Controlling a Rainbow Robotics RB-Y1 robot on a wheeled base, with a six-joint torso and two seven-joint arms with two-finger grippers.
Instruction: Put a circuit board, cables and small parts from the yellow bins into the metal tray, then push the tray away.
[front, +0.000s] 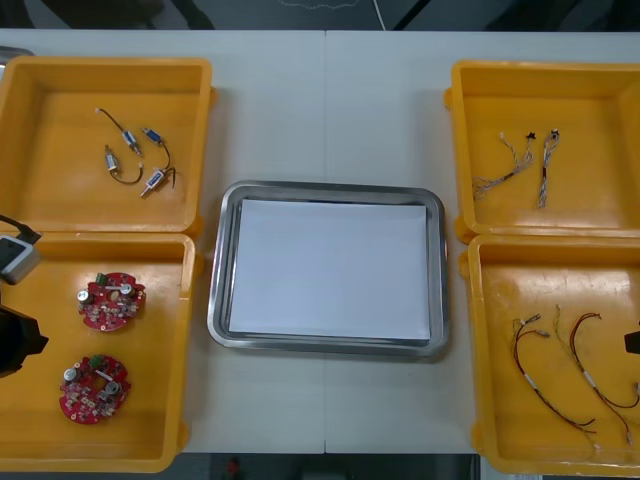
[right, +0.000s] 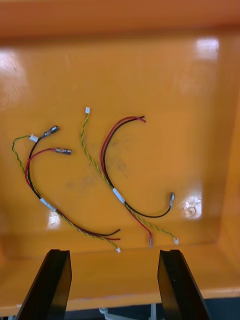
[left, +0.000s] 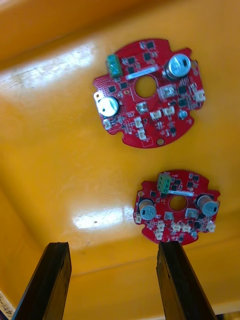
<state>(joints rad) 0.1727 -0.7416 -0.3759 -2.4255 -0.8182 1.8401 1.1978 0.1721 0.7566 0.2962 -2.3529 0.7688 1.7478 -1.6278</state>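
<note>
left gripper (left: 114, 247) released, empty | nearer circuit board (left: 176, 207) just ahead, beside one finger | right gripper (right: 114, 252) released, facing cables (right: 125, 185)

Yellow bins (front: 60, 195); red circuit boards (front: 111, 300); tray (front: 325, 187) shiny rim, white inside; cables (right: 119, 195) red, yellow, black.

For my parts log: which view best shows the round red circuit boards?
Left wrist view: both round red circuit boards lie close beyond the open left gripper, components distinct. The front view shows them from afar in the near left yellow bin. The right wrist view, past the open right gripper, faces red and yellow cables.
</note>
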